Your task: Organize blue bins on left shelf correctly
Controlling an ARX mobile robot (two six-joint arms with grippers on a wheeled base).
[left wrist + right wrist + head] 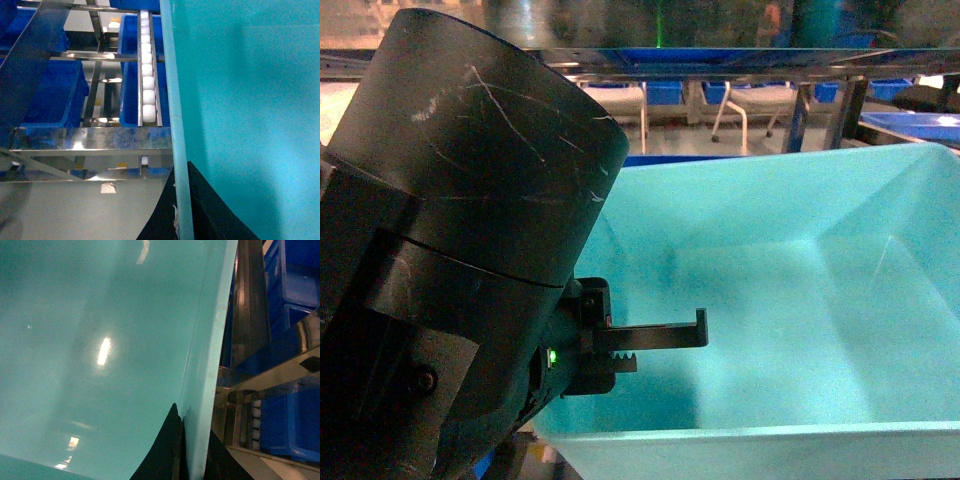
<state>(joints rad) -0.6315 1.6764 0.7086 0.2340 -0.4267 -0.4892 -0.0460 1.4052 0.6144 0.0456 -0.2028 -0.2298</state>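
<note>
Both jaws are clamped over opposite rims of the light turquoise smooth-walled plastic tub (pixel 790 300): your left gripper (pixel 179 210) pinches the left rim, your right gripper (pixel 182 450) the right. You can judge the tub as carried and not yet seated; it hangs in front of the shiny stainless-steel rack (pixel 90 140), so placing remains. Its walls slope glossy and empty. Beyond the steel front rail run white roller tracks (pixel 148 75) and dark royal-blue ribbed crates (pixel 50 95).
</note>
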